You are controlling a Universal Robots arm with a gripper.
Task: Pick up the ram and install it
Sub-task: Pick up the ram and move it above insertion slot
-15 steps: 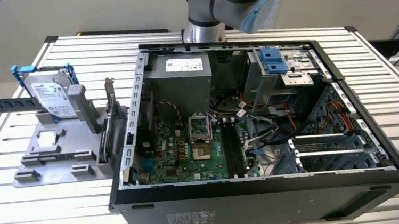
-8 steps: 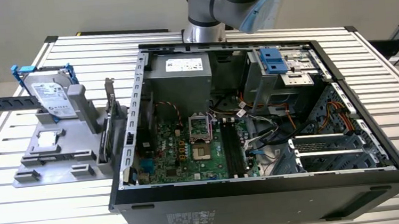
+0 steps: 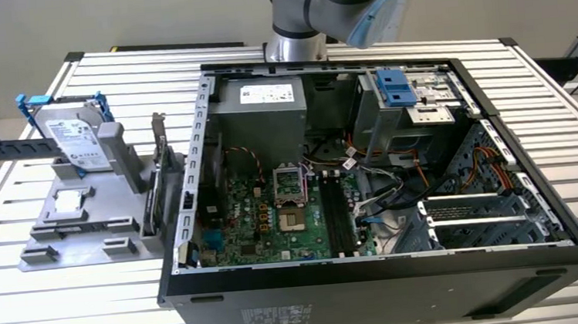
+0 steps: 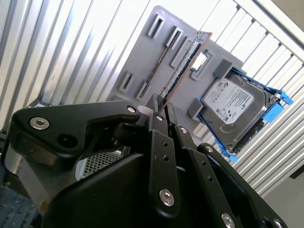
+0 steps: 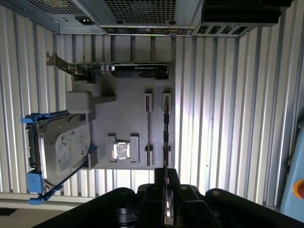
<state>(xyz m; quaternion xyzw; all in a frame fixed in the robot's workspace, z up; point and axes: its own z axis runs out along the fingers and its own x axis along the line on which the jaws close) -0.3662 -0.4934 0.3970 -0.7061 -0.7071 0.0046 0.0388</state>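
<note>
the ram is up in the air, out of the grey holder on the table. it is held by the end effector and lined up with its tips in the first wrist view. the end effector is clenched on it.

Arm, top centre of exterior view: fat cylindrical joints, brushed silver-grey metal. Light-blue plastic cap on one joint; thin dark seam where segments meet.

Pincer, second wrist view: matte black all over, bulky rounded housing. Two slim flat fingers on linkage bars, tapering to narrow tips. Silver round-head screws spaced along bars. One more silver screw plus dark round hole on housing's side lug.

Pincer, first wrist view: same black body, ribbed parallel bars, glossy rounded shoulders either side.
</note>
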